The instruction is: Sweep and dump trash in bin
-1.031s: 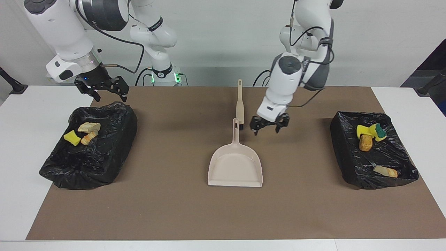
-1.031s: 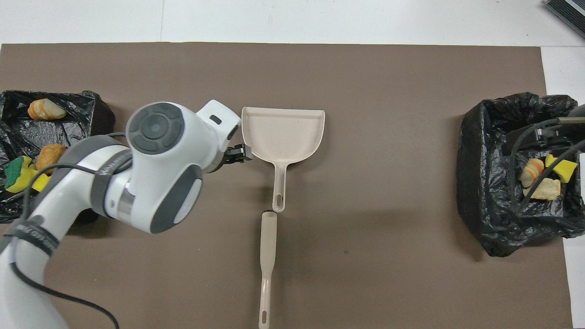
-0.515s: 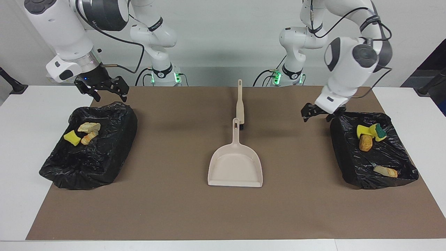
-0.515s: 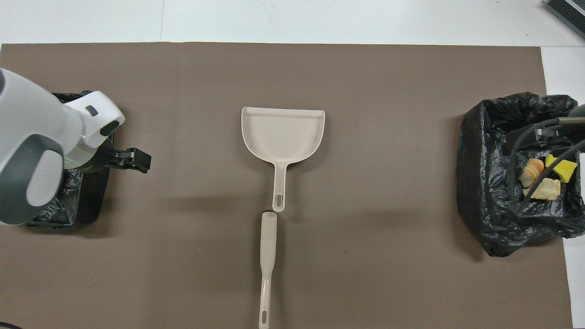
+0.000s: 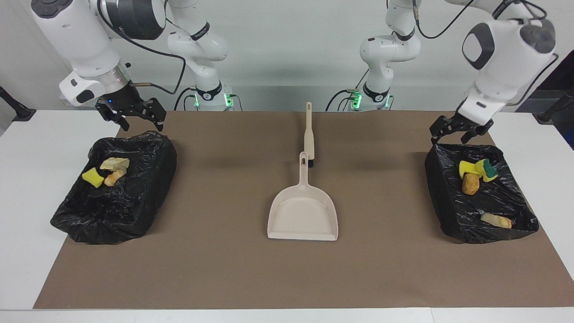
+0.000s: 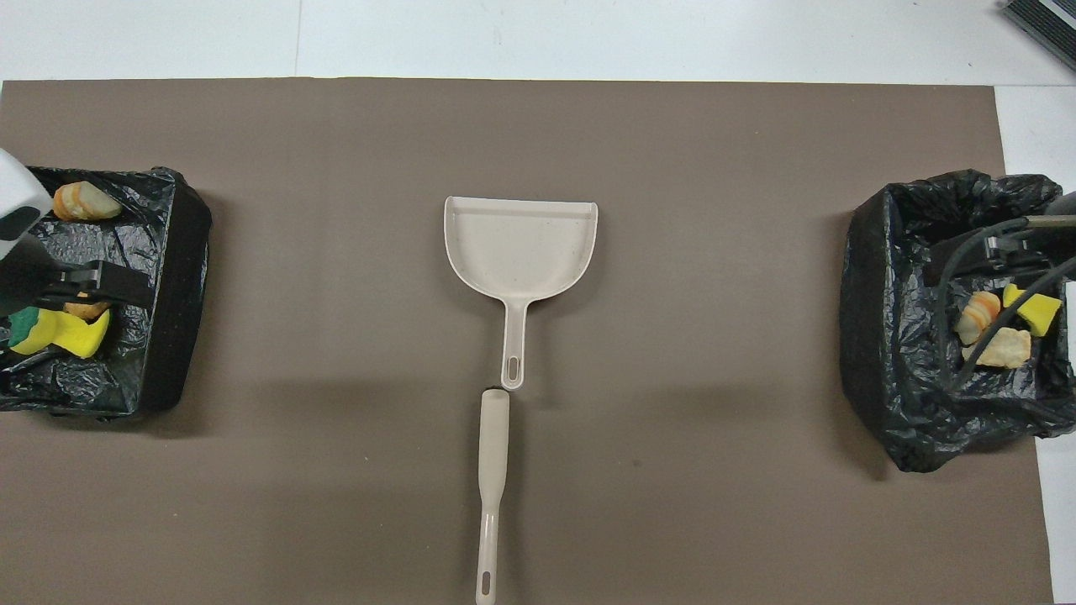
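Since a second ago the left gripper [image 5: 460,130], fingers apart and empty, is carried from beside the beige plastic dustpan [image 5: 303,216] to the black-lined bin [image 5: 441,190]; the open right gripper [image 5: 134,117] is seen whole only in the facing view

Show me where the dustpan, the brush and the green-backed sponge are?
dustpan [image 5: 303,215]: facing view, on its bare pan floor.
brush [image 6: 493,437]: overhead view, on its handle.
green-backed sponge [image 5: 489,170]: facing view, on its green back.

Bright, even light is falling from above. Soft, blurred shadows are lying on the brown mat [image 5: 224,269] beside the dustpan [image 5: 303,215], toward both bins. Both views are staying sharp, without glare; the black bin liners [image 5: 114,202] are glinting faintly.
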Robot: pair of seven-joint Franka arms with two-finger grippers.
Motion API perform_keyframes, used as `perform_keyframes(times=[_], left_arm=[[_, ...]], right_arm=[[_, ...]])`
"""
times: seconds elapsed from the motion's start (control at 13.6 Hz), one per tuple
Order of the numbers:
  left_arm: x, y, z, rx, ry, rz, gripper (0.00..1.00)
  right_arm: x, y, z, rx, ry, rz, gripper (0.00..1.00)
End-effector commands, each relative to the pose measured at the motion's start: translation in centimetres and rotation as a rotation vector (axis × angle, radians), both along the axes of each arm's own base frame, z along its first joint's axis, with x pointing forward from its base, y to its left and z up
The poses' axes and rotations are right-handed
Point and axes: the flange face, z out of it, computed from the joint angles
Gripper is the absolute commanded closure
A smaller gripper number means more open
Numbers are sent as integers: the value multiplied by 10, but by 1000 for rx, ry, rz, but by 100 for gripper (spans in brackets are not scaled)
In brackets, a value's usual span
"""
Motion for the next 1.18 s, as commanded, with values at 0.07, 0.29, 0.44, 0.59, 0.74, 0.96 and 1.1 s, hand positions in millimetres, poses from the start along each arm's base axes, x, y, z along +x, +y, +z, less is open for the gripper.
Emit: perform_keyframes(times=[0.07, 0.29, 0.44, 0.59, 0.74, 0.96, 1.1], left_arm=[[-26, -11, 69, 44, 4, -22, 0], [-43, -13, 69, 54, 45, -39, 0], [-45, -13, 69, 54, 58, -30, 0], [-48, -14, 66, 49, 61, -27, 0], [-53, -11, 64, 43, 58, -20, 0], [-51, -19, 88, -16, -3, -27, 0], [-54, -21, 87, -39, 9, -44, 0]], right_arm=[[2, -1, 1, -8, -11, -10, 0], [2, -1, 1, -8, -11, -14, 0], [2, -1, 1, -8, -11, -14, 0], [2, -1, 1, -10, -11, -17, 0], [2, -2, 1, -14, -11, -17, 0], [2, -5, 1, -11, -11, -25, 0], [2, -4, 1, -8, -11, -22, 0]])
